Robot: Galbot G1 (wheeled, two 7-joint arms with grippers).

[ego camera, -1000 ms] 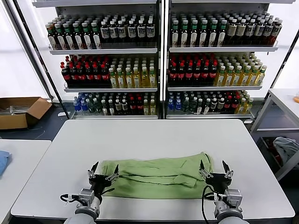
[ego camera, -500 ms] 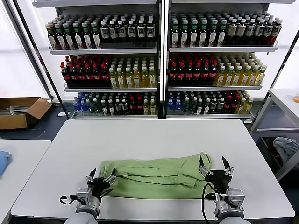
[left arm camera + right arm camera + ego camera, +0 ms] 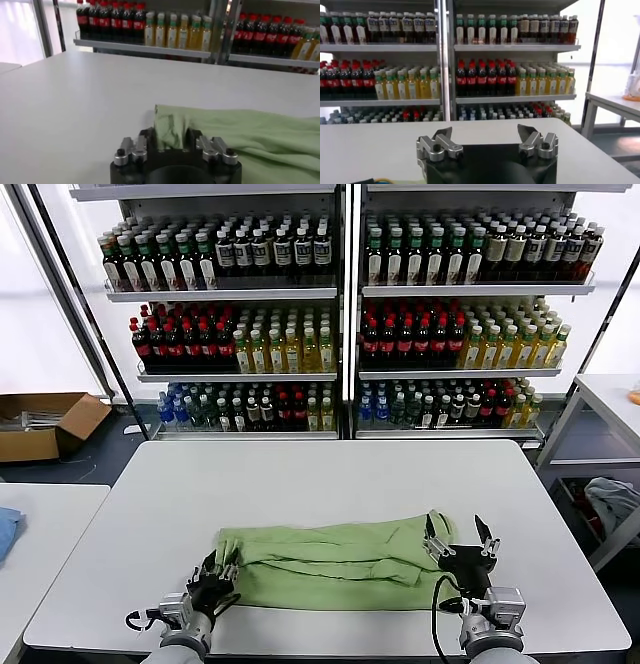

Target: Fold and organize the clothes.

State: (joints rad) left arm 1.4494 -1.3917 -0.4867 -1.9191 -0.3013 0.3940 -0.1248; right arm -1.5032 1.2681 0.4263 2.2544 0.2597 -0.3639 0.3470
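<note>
A light green shirt point(image 3: 340, 559) lies folded lengthwise along the front of the white table point(image 3: 300, 484), plain side up. My left gripper point(image 3: 218, 570) sits at the shirt's left edge. In the left wrist view its jaws point(image 3: 171, 137) pinch a bunched fold of the green shirt point(image 3: 240, 135). My right gripper point(image 3: 458, 536) hovers at the shirt's right end, open. The right wrist view shows its fingers point(image 3: 485, 135) spread wide with nothing between them.
Shelves of bottled drinks point(image 3: 340, 314) stand behind the table. A cardboard box point(image 3: 45, 422) lies on the floor at the left. A side table with a blue cloth point(image 3: 5, 529) is at the left, and a grey-blue bundle point(image 3: 612, 499) lies under the right table.
My left gripper has lowered onto the shirt's left edge and closed from wide open onto the fabric. The right gripper has crept slightly forward over the right end and stays open.
</note>
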